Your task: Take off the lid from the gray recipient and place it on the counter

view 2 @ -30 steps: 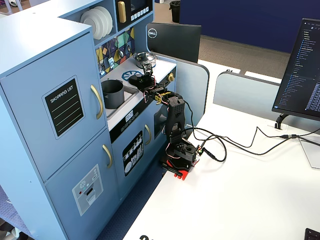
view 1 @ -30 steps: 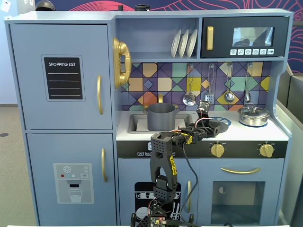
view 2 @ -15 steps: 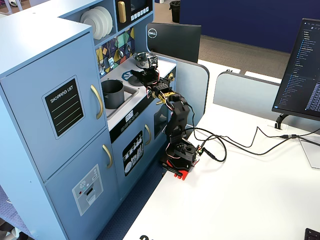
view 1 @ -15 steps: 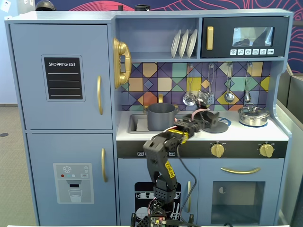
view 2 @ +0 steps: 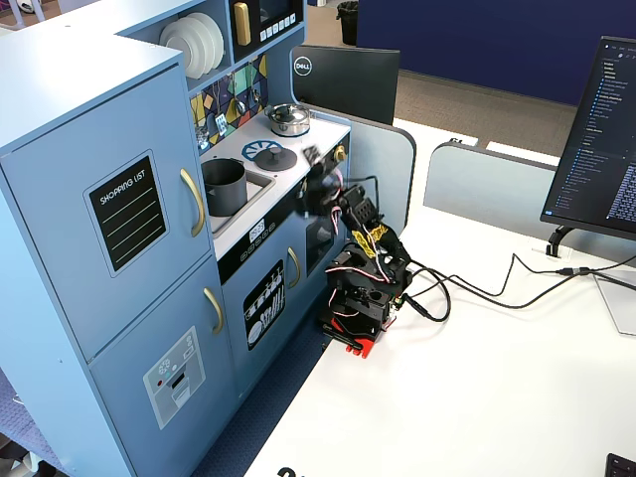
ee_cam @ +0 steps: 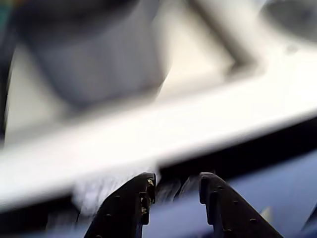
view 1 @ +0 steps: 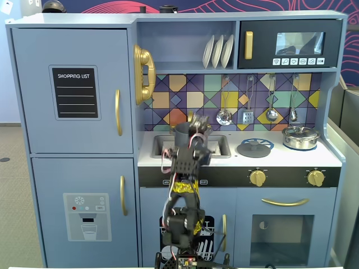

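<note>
A: Starting nearest, what is the hand doing?

B: In the wrist view its two dark fingers stand a little apart with nothing between them. It sits at the front edge of the counter, over the black knob panel, and touches neither pot nor lid. The picture is smeared, so I would not swear to more.

A: And the gray recipient?

B: In the sink, left of the burner print. In the side fixed view the gray recipient shows an open mouth with no cover on it.

A: So the lid is off?

B: Yes. It lies flat on the counter, on the blue-and-white burner print, right of the sink and well apart from the pot. The side fixed view shows the lid the same way, knob up.

A: Anything farther back?

B: The shiny silver pot at the far right, its own lid on (not the task's pot).

A: How much is left, then?

B: I judge the task as good as done: lid off, lid on the counter, hand empty. At most the arm might go back to rest.
</note>
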`<move>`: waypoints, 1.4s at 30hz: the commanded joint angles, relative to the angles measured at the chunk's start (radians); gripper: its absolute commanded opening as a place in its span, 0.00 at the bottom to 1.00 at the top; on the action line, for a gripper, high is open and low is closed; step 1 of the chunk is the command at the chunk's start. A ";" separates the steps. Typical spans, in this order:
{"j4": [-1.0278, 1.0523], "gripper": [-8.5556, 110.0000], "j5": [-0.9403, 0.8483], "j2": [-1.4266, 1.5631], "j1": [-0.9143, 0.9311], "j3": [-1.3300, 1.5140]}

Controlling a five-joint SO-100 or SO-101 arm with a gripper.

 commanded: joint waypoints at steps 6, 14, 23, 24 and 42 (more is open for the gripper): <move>0.025 0.07 -0.009 0.249 -0.230 0.508; 0.060 0.07 0.014 0.281 -0.202 0.758; 0.311 0.07 -0.060 0.281 -0.170 0.788; 0.339 0.07 -0.066 0.282 -0.170 0.788; 0.407 0.11 -0.077 0.282 -0.137 0.788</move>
